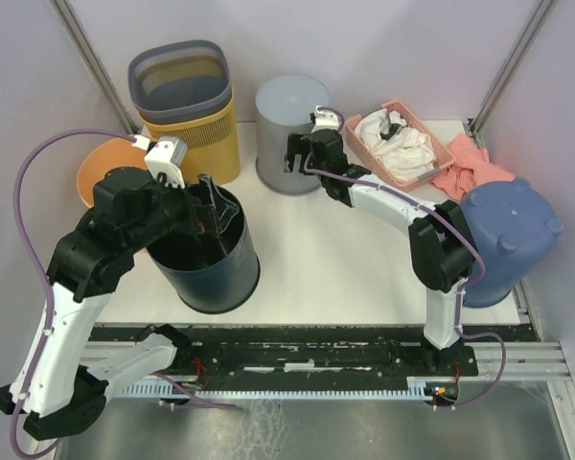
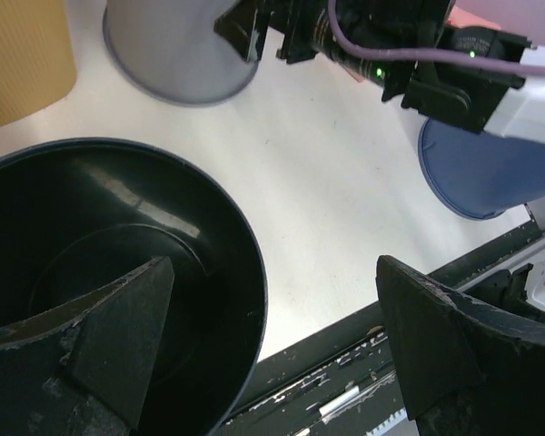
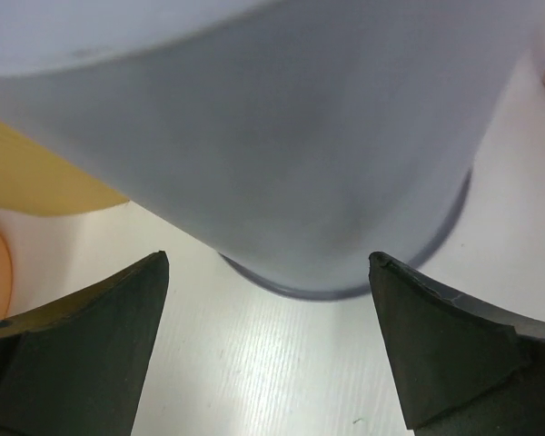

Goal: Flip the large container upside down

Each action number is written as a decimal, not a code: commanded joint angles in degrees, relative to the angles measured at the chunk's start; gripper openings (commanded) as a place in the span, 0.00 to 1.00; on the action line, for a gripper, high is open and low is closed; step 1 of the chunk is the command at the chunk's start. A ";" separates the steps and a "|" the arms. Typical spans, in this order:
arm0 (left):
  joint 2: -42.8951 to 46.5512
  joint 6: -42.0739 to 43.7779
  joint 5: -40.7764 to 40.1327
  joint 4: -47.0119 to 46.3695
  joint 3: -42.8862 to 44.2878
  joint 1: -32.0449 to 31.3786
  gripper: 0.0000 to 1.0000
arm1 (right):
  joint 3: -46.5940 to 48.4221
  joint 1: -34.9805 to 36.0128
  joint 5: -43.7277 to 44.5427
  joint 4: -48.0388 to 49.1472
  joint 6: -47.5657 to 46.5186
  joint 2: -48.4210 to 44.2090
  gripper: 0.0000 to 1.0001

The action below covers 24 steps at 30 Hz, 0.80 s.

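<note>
A large dark bin [image 1: 211, 264] stands upright and open at the front left of the table. It also fills the lower left of the left wrist view [image 2: 209, 227]. My left gripper [image 1: 209, 213] is open and above the bin's opening. My right gripper [image 1: 297, 151] is open and empty, well above the table. It faces the side of a grey bin [image 1: 292, 129] that stands upside down, close in the right wrist view [image 3: 282, 154].
A yellow bin with a grey mesh rim [image 1: 187, 105] stands at the back left, with an orange bowl [image 1: 101, 171] beside it. A pink basket of white cloths [image 1: 402, 144] and a pink cloth [image 1: 471, 175] lie at the back right. A blue bin [image 1: 513, 240] stands upside down at the right edge.
</note>
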State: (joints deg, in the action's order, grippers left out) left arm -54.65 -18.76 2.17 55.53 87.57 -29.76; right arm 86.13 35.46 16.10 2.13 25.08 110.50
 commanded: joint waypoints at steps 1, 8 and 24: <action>2.25 -1.44 -2.65 1.80 0.32 -0.06 0.99 | 5.44 -1.23 -4.07 2.32 0.51 0.08 0.99; 3.71 -1.60 -4.48 2.77 -1.00 -0.05 0.99 | -5.02 -1.26 -6.88 4.81 -0.67 -7.39 0.99; 8.81 -4.93 -11.99 5.24 -2.19 -0.11 0.99 | -6.41 3.32 -7.72 11.65 2.24 -2.94 0.99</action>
State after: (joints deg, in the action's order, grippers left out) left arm -45.89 -20.21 -7.62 61.01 85.84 -29.76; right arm 75.42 38.52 6.61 10.28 26.96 103.59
